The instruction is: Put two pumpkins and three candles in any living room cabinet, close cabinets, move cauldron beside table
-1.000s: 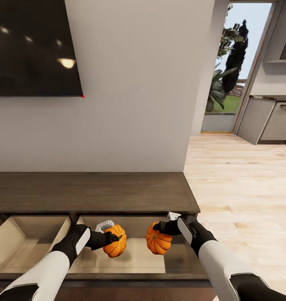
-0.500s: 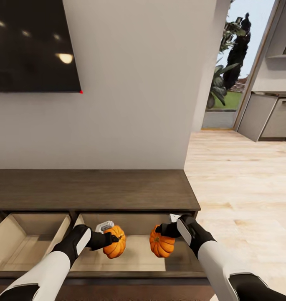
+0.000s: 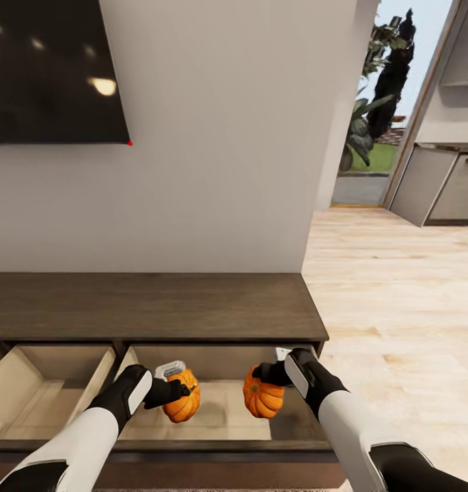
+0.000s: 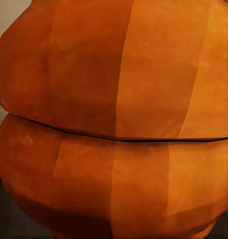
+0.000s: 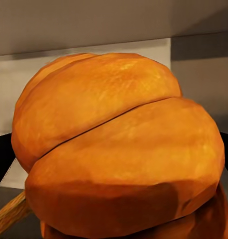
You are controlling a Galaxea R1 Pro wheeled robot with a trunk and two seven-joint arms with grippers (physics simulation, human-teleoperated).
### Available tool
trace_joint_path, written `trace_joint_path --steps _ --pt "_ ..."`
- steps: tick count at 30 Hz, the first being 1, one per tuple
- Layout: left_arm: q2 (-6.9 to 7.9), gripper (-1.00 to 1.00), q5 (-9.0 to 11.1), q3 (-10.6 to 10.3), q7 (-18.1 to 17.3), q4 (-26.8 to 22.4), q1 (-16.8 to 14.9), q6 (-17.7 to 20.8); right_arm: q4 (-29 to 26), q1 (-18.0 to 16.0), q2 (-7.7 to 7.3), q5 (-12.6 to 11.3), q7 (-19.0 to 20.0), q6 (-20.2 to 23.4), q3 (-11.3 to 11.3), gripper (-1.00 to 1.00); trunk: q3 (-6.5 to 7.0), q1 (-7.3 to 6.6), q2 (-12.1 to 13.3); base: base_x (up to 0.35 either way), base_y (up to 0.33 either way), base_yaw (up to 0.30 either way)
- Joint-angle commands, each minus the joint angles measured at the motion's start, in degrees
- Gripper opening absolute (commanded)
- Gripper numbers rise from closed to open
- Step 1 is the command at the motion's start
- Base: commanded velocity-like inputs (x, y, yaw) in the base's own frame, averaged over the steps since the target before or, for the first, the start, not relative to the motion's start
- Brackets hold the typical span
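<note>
Hanging over the right-hand open drawer (image 3: 213, 417) of the long dark cabinet (image 3: 152, 307), both grippers carry a pumpkin each: the left gripper (image 3: 173, 393) is closed on the left pumpkin (image 3: 182, 404), the right gripper (image 3: 266, 374) on the right pumpkin (image 3: 263, 400). Each pumpkin sits just ahead of and below its own fingers, the two near each other but apart, above the pale drawer floor. The deciding relation is vertical: the drawer floor lies straight below both loads, inside the drawer walls, so a short lowering looks sufficient for either arm. Neither arm looks clearly nearer. In the left wrist view the pumpkin (image 4: 114, 119) crowds the lens; in the right wrist view the other pumpkin (image 5: 118, 149) shows its stem low at one side, with drawer walls behind. A second open drawer (image 3: 42, 403) lies beyond the left gripper. Surroundings: grey wall, dark screen (image 3: 52, 68), light wood floor (image 3: 397, 307), doorway to greenery.
</note>
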Motion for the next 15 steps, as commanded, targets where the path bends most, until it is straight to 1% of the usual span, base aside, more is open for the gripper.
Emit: trace_joint_path --steps 1,5,8,10,12,13,14,15 --pt "-0.08 -1.0 0.12 0.49 0.38 -0.08 -0.03 0.38 -0.08 -0.21 -0.02 -0.28 -0.16 0.25 0.08 -1.0 -0.15 -0.01 -0.02 0.0 0.0 0.0" --pt "-0.02 -1.0 0.14 0.49 0.66 -0.04 -0.09 0.12 -0.07 -0.52 -0.02 -0.34 -0.17 0.25 0.09 -1.0 -0.52 -0.01 -0.02 0.0 0.0 0.0" --pt "0.05 -1.0 0.2 0.49 0.03 -0.06 -0.12 -0.24 -0.19 -0.6 -0.08 -0.45 0.1 0.29 0.03 -1.0 -0.8 -0.01 -0.02 0.0 0.0 0.0" --pt "0.08 -1.0 0.17 0.49 -1.31 -0.09 -0.14 -0.35 -0.32 -0.62 -0.08 -0.48 0.34 0.43 0.02 -1.0 -0.99 -0.01 -0.02 0.0 0.0 0.0" --pt "0.27 -1.0 0.16 0.47 -4.0 -0.1 -0.15 -0.44 -0.41 -0.63 -0.07 -0.51 0.63 0.58 0.01 -1.0 -1.17 -0.01 -0.02 0.0 0.0 0.0" --pt "0.44 -1.0 0.15 0.47 -5.36 -0.1 -0.16 -0.48 -0.43 -0.63 -0.07 -0.51 1.23 0.62 0.01 -1.0 -1.27 -0.01 -0.02 0.0 0.0 0.0" --pt "0.5 -1.0 0.13 0.48 -5.9 -0.1 -0.17 -0.5 -0.43 -0.63 -0.08 -0.51 1.84 0.63 0.01 -1.0 -1.36 -0.01 -0.02 0.0 0.0 0.0" --pt "0.62 -1.0 0.11 0.48 -6.69 -0.1 -0.16 -0.55 -0.41 -0.63 -0.09 -0.46 3.53 0.65 0.04 -1.0 -1.45 -0.01 -0.02 0.0 0.0 0.0"
